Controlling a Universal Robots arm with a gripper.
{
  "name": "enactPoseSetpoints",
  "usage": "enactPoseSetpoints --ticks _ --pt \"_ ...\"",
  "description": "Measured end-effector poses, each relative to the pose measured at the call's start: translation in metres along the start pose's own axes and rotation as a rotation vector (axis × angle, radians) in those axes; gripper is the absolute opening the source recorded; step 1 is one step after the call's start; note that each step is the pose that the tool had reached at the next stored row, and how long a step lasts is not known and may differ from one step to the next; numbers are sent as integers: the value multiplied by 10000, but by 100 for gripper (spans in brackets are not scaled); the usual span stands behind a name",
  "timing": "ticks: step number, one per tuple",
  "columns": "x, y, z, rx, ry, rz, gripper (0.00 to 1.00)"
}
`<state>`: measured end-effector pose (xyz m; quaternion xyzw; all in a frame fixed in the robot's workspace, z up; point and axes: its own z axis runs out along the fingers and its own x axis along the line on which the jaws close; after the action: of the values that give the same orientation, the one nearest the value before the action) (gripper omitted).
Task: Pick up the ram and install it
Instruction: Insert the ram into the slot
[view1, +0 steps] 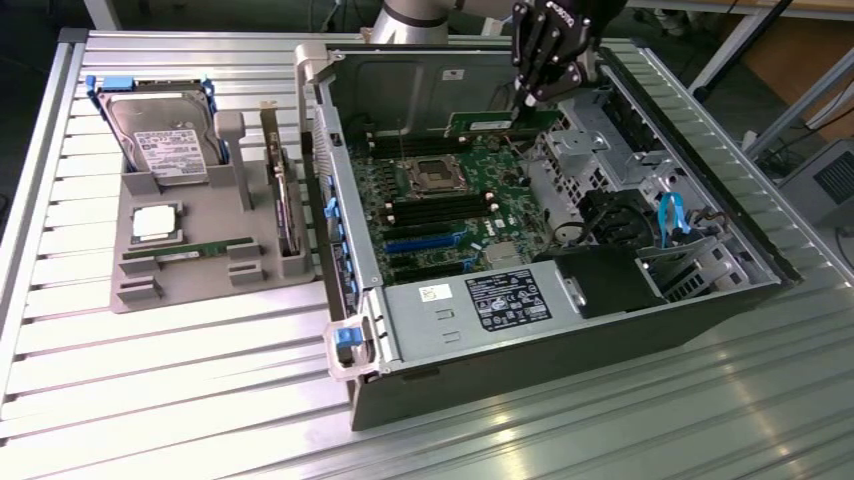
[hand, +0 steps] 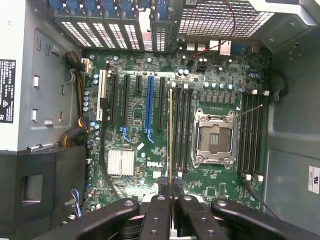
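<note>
One ram (view1: 497, 122) clamped between the fingers of the gripper (view1: 537, 98), flat faces pinched, long edge level. Held inside the open computer case (view1: 400, 90), above the motherboard (view1: 454, 215), near the processor socket (view1: 434, 177). Seen edge-on from the wrist view, running alongside the memory slots (hand: 181, 130). Clear of the board, not yet seated. Hard drive (view1: 167, 148) on the grey tray (view1: 200, 290), well apart.

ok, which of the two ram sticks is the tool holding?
The ram hanging over the motherboard inside the open case, clamped in the tool. The other green stick lies in the grey tray outside the case.
</note>
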<state>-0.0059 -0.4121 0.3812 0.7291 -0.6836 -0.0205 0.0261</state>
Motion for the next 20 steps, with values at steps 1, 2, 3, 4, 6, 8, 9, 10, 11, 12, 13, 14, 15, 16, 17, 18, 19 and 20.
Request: enactPoseSetpoints --ticks 1,2,3,4,6,8,9,10,11,12,13,14,15,16,17,18,19,20 --pt "0 2 5 -1 1 0 12" --pt "0 3 11 0 0 -1 12" --pt "0 4 17 0 0 -1 12" --pt "0 4 24 0 0 -1 12" --pt "-1 4 34 -1 1 0 12" --pt "-1 4 44 -1 1 0 12" --pt "-1 4 49 0 0 0 12" --pt "-1 4 54 0 1 0 12" --pt "-1 3 61 0 0 0 12" --pt "-1 3 67 0 0 0 12" --pt "-1 3 72 0 1 0 12" --pt "-1 3 76 0 0 0 12" --pt "-1 3 79 0 -1 0 12" --pt "-1 2 86 0 0 0 12" --pt "-1 2 91 0 0 0 12" --pt "-1 2 95 0 0 0 12" --pt "-1 1 103 0 1 0 12" --pt "-1 1 106 0 0 0 12"
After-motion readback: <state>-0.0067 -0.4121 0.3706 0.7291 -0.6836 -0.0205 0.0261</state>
